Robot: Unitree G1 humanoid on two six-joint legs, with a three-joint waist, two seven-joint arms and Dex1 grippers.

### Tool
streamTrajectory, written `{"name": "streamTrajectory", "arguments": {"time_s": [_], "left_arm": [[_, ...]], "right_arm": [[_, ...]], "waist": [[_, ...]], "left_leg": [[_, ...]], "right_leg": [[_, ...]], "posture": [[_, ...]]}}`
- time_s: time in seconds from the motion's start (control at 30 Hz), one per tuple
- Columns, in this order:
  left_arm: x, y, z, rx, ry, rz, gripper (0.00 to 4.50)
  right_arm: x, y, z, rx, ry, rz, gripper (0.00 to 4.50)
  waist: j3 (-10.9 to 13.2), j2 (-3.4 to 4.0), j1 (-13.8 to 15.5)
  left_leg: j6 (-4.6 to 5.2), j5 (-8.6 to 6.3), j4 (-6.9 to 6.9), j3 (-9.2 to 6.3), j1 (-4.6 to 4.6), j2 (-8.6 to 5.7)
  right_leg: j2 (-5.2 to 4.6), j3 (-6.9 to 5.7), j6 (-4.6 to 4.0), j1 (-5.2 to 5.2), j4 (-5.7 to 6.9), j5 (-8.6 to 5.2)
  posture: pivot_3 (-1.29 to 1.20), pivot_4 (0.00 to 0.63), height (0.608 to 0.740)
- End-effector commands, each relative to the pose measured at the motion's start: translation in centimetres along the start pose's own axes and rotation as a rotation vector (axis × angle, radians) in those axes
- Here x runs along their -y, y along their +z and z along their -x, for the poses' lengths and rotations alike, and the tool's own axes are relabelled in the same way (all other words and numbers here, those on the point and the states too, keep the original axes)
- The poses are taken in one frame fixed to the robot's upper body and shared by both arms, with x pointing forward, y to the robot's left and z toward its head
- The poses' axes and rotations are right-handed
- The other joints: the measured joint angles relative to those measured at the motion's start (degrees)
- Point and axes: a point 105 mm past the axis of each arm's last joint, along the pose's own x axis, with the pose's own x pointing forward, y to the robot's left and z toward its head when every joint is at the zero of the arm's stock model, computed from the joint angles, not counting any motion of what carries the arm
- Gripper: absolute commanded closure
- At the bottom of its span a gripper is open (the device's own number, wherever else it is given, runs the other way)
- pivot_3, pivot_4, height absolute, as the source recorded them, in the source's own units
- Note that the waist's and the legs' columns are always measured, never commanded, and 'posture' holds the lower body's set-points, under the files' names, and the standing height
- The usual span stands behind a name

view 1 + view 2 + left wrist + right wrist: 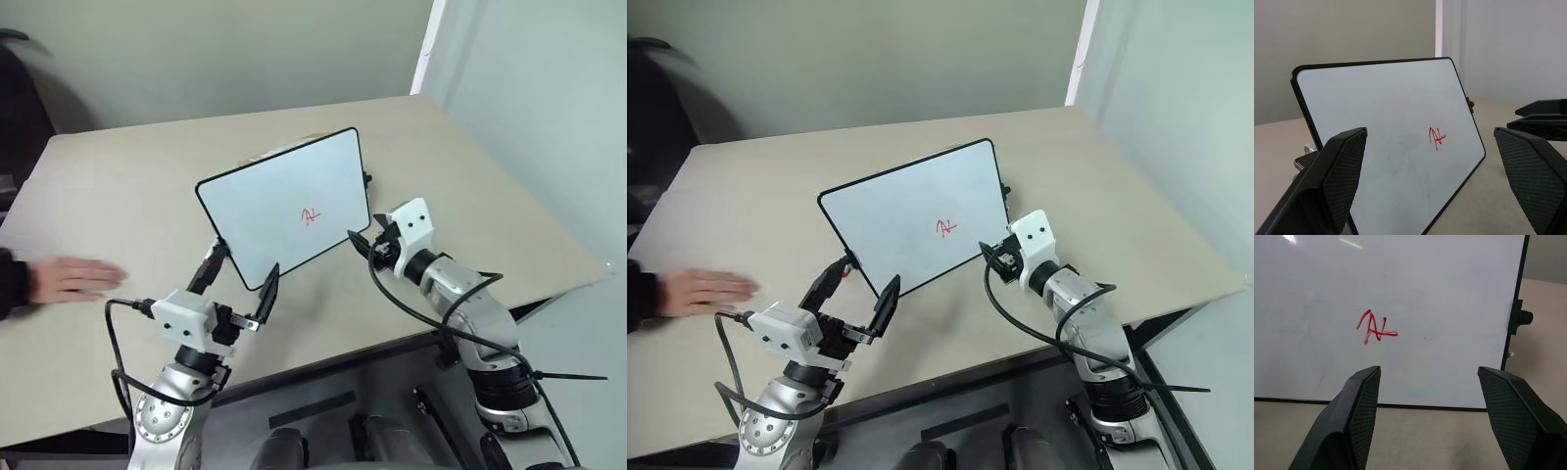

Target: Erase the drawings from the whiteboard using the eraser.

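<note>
You're lined up but empty-handed: both grippers, left (240, 284) and right (1425, 421), have fingers released before the black-framed white whiteboard (265, 201); small red scribbled drawings (311, 215) remain. I'd fetch an eraser first.

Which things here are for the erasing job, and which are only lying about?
Job: board; red drawing; left tool and right tool, both open and holding nothing.

Lying about: a person's hand flat on the table.

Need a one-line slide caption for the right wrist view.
Open right pincer faces the propped whiteboard, red drawings unerased, nothing between its fingers.
</note>
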Motion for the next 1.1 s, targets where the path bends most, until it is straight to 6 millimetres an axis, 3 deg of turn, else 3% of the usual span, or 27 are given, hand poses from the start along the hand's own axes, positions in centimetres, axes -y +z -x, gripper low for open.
{"name": "streamTrajectory", "arguments": {"time_s": [0.03, 0.73, 1.1], "left_arm": [[0.2, 1.3, -0.2, 0.048, 0.001, -0.002, 0.00], [1.8, 0.5, -0.8, 0.039, -0.036, 0.011, 0.00], [2.3, 0.1, -1.0, 0.034, -0.046, 0.019, 0.00]], "right_arm": [[0.2, 1.5, 0.0, 0.051, -0.006, 0.025, 1.15], [2.2, 1.1, 1.4, 0.023, -0.066, 0.017, 1.15], [5.0, -0.7, 2.0, -0.176, -0.083, -0.035, 1.15]], "waist": [[0.0, -0.01, 0.0], [0.0, -0.02, 0.0], [0.0, -0.04, 0.0]], "left_leg": [[0.00, 0.00, 0.00, 0.00, 0.00, 0.00], [-0.01, 0.00, 0.01, 0.00, 0.00, 0.00], [0.02, 0.01, 0.03, 0.01, -0.01, -0.01]], "right_leg": [[0.00, 0.00, 0.00, 0.00, 0.00, 0.00], [0.00, 0.00, 0.00, 0.04, 0.00, 0.00], [0.00, 0.01, 0.02, 0.07, -0.02, -0.01]], "posture": [[0.00, 0.150, 0.739], [0.00, 0.150, 0.739], [0.00, 0.150, 0.739]]}}
